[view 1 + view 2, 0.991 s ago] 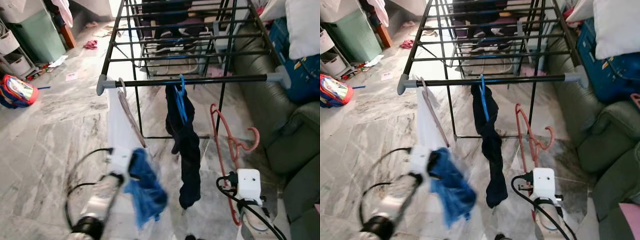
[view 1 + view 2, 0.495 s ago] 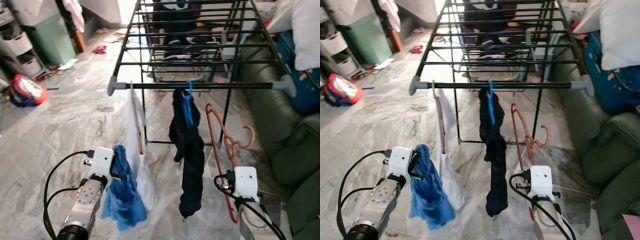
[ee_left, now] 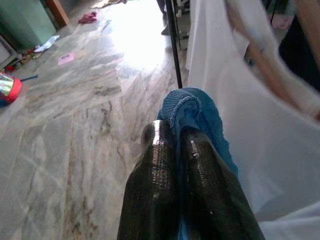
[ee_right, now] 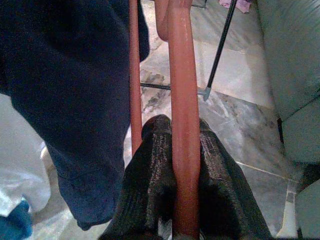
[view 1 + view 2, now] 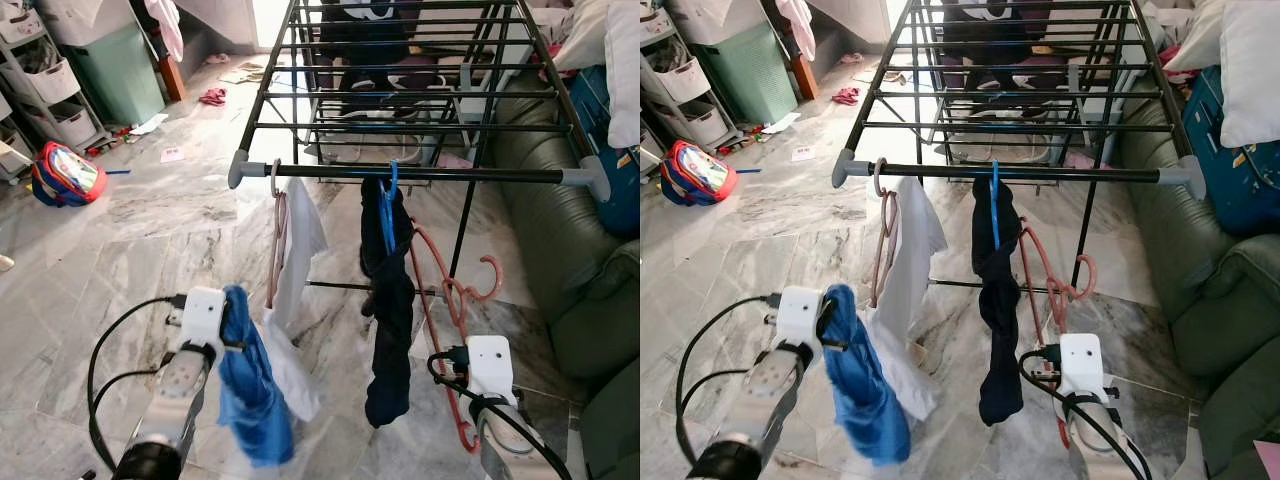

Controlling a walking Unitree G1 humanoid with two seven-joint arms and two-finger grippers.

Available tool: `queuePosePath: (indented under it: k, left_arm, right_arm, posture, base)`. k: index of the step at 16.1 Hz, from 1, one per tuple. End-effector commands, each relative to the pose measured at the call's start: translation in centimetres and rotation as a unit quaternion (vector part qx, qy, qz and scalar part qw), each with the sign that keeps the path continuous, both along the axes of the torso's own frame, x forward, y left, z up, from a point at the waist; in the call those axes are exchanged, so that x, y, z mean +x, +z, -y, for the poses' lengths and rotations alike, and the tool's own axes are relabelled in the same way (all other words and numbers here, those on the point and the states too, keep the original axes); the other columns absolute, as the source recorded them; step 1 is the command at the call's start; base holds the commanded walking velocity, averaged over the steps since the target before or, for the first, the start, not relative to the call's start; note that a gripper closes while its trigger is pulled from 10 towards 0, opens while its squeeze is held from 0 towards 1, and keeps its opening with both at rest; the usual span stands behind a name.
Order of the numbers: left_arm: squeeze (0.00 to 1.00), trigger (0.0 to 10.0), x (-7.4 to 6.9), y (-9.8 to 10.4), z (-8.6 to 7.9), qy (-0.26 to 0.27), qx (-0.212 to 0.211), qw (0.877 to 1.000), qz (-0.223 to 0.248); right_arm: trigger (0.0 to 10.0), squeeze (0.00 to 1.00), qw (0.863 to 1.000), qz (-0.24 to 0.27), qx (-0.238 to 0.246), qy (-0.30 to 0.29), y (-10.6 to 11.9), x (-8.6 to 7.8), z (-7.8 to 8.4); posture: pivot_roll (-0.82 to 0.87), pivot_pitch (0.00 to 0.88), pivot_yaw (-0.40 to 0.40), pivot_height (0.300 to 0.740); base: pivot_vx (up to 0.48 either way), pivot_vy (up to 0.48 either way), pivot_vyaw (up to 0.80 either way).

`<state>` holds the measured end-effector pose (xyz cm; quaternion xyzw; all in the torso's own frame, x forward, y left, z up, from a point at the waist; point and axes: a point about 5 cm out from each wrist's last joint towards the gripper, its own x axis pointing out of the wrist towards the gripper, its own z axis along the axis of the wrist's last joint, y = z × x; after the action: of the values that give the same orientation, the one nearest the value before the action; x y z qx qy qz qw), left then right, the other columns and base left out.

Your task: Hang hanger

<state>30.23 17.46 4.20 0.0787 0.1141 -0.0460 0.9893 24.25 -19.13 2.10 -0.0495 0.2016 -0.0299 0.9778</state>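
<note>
A salmon-red hanger (image 5: 432, 282) is held upright at the lower right, its hook (image 5: 491, 277) level with the hanging clothes and below the rack's front bar (image 5: 450, 174). My right gripper (image 4: 184, 131) is shut on the hanger's shaft (image 4: 183, 75). My left gripper (image 3: 172, 135) at the lower left is shut on a blue cloth (image 5: 250, 390) that hangs down from it. On the bar hang a white shirt (image 5: 298, 235) on a brown hanger and a dark navy garment (image 5: 390, 300) on a blue hanger.
A green sofa (image 5: 590, 290) runs along the right, close to the rack. A blue bag (image 5: 615, 190) sits on it. A colourful backpack (image 5: 63, 172), a green cabinet (image 5: 115, 70) and a shelf cart (image 5: 40, 95) stand at the left on the marble floor.
The view has shifted, and the rack now sits more to the right. The left arm has steadied with the blue cloth. The red hanger now stands close against the navy garment.
</note>
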Motion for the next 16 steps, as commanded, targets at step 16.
queuePosePath:
  k: [16]
  left_arm:
    - [0.0,10.0,2.5,2.6,-0.6,0.036,-0.019,0.999,0.026]
  right_arm:
    - [10.0,0.0,1.0,0.012,0.005,-0.022,1.0,2.1,0.1]
  posture:
    - [0.02,0.095,0.043,0.74]
  base:
    - [-0.243,0.0,0.0]
